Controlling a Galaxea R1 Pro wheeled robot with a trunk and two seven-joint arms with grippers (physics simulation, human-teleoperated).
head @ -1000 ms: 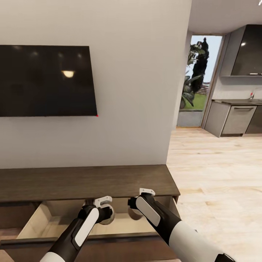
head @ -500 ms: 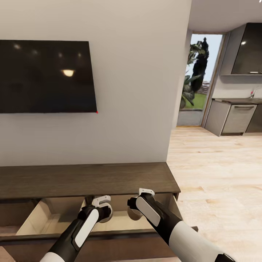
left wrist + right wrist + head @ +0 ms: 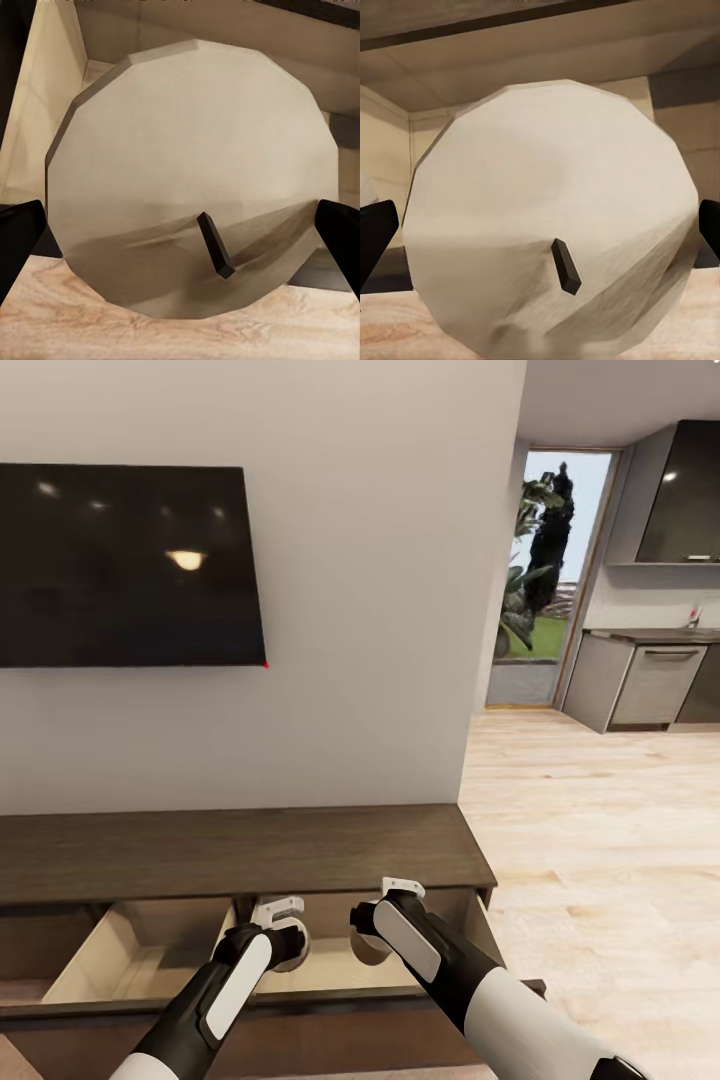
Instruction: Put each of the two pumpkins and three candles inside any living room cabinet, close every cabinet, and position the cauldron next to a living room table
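While I look down from the head camera, the pale wall (image 3: 360, 610) takes up most of what I see, with the dark television (image 3: 125, 565) mounted on it at about ten o'clock. A doorway with greenery (image 3: 545, 575) and grey kitchen cupboards (image 3: 640, 685) sit at two o'clock, across the light wood floor (image 3: 600, 840).

The long dark-brown cabinet (image 3: 240, 850) runs along the wall at about seven o'clock, and its drawer (image 3: 130, 955) stands pulled out, pale tan inside.

My left end effector (image 3: 280, 930) hangs over the open drawer at six o'clock. In the left wrist view it is pinching a tan candle (image 3: 191, 180), wick toward the camera, a dark finger (image 3: 19, 232) at each side of the cylinder, with the drawer's pale walls behind.

My right end effector (image 3: 385, 920), just beside the left one over the same drawer, likewise pinches a second candle (image 3: 551, 217) between its two dark fingers (image 3: 375, 232) in the right wrist view, above the drawer's tan interior.
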